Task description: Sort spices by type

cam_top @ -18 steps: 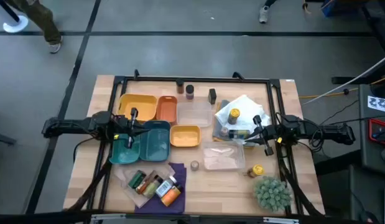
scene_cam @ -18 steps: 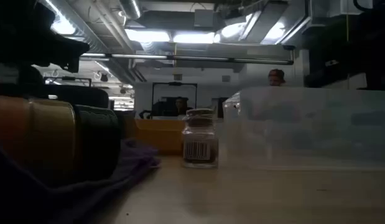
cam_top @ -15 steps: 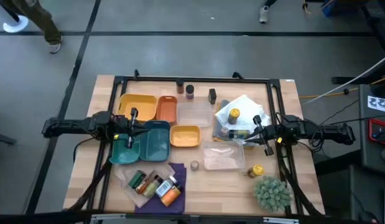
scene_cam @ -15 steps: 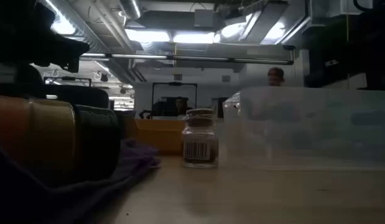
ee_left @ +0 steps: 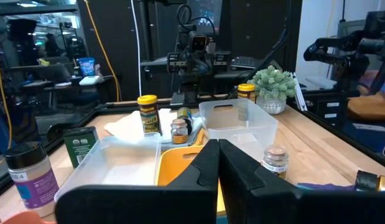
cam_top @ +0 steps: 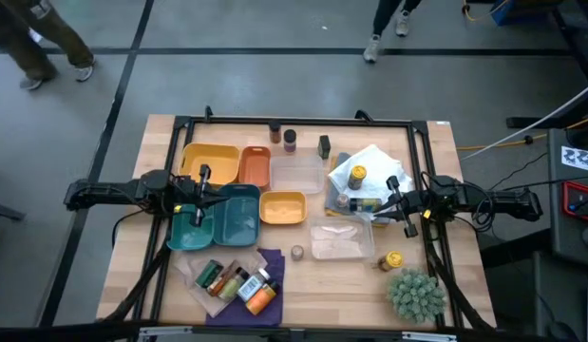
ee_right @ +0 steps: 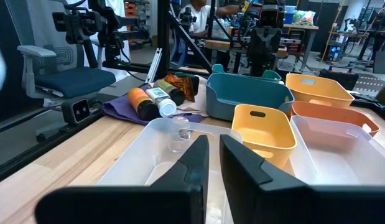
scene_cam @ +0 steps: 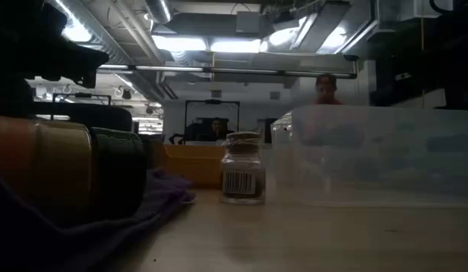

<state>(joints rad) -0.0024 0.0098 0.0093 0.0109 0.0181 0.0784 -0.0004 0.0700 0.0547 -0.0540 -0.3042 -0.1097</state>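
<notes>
The spices are spread over the table. Several bottles [cam_top: 238,283] lie on a purple cloth at the near left. A small brown jar [cam_top: 297,253] stands upright by itself, also seen in the low view [scene_cam: 243,178]. A yellow-capped jar [cam_top: 393,259] stands near the plant. Yellow-capped bottles [cam_top: 357,176] sit on a white cloth, and more jars [cam_top: 289,140] line the far edge. My left gripper [cam_top: 218,196] hovers shut above the teal tray [cam_top: 238,220]. My right gripper [cam_top: 381,203] hovers slightly open beside the white cloth. Both hold nothing.
Yellow [cam_top: 210,161], orange [cam_top: 255,166] and small yellow [cam_top: 283,207] trays and two clear tubs [cam_top: 298,173] [cam_top: 341,237] fill the middle. A spiky green plant [cam_top: 414,293] stands at the near right. A black frame [cam_top: 294,121] rims the table.
</notes>
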